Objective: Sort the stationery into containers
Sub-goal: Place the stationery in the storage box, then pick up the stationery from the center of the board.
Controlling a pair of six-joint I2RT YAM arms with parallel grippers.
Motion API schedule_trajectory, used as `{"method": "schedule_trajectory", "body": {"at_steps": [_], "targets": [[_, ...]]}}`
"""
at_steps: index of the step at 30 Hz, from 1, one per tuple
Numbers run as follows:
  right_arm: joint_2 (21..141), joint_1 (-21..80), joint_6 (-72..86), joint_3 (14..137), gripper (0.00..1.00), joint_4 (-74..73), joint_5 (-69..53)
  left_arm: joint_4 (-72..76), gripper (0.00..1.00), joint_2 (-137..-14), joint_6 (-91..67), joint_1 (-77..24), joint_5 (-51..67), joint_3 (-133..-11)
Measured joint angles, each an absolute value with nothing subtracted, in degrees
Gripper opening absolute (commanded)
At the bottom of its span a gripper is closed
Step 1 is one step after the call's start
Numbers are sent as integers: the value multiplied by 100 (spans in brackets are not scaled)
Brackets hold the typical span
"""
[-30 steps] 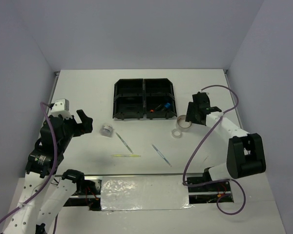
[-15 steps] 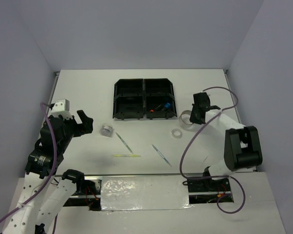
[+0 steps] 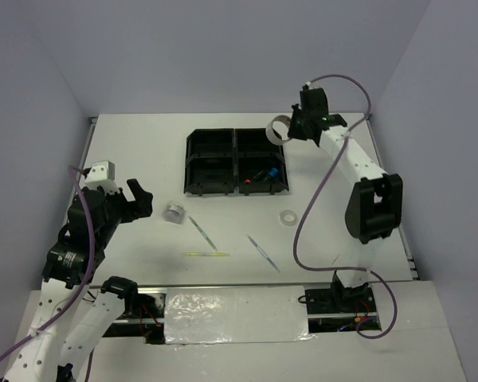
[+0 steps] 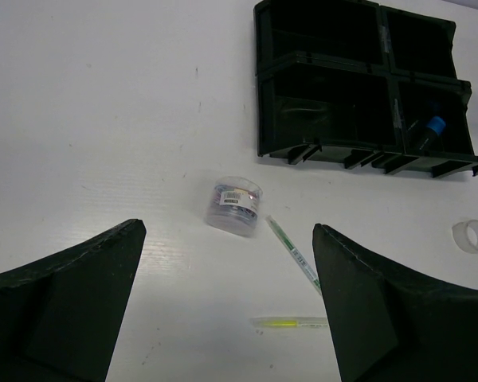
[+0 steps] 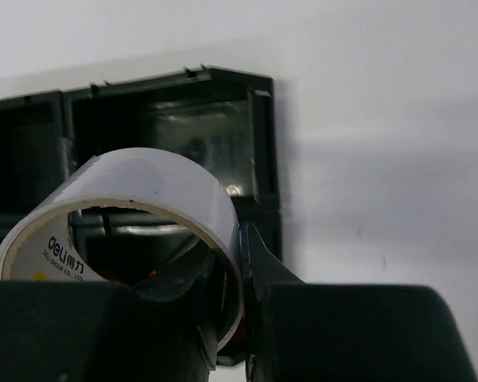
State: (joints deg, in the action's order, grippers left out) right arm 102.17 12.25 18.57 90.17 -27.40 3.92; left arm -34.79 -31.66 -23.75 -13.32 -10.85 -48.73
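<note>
The right gripper has its jaws clamped on a tape roll, held over the tray at its far-right corner, near the far edge of the bench. The left gripper has its jaws wide, over open bench. Only the right wrist view shows printing inside the roll.

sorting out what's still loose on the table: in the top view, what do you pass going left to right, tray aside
clear round tub → grey pen → other grey pen → small tape roll; the yellow-green stick spans the first pen's stretch, so it is left out
</note>
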Motion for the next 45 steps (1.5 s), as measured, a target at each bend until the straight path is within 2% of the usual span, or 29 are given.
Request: {"method": "schedule_trajectory", "body": {"at_steps": [8,11,17,20,24,30,37,39,45], "targets": [[12503,1662,1653,12221,19,-3892,386,-3474,99,-3251,-2373,-1332,-1083,-4873],[13015,1863,1546,12840,23,-4104,434,-3474,99,-3251,-2373,-1332,-1079,-4873],[13251,2099,1555,12932,28,-4383,515,-3474,99,-3236,-2370,-1332,-1074,-4873],[13251,2095,1555,12932,35,-4377,582,-3474,99,-3234,-2370,-1334,-1057,-4873],[13251,2084,1533,12932,49,-4410,681,-3472,99,-3157,-2370,-1332,-1059,-4871],[13233,2073,1507,12923,50,-4431,733,-3470,99,-3081,-2370,-1332,-1055,-4871],[12103,2073,1422,11365,53,-4241,779,-3470,99,-3079,-2370,-1332,-1055,-4871],[11539,2073,1402,10777,56,-4132,888,-3470,99,-3068,-2370,-1334,-1055,-4871],[9452,2018,1496,8265,57,-3433,1081,-3470,99,-3044,-2370,-1339,-1055,-4866]]}}
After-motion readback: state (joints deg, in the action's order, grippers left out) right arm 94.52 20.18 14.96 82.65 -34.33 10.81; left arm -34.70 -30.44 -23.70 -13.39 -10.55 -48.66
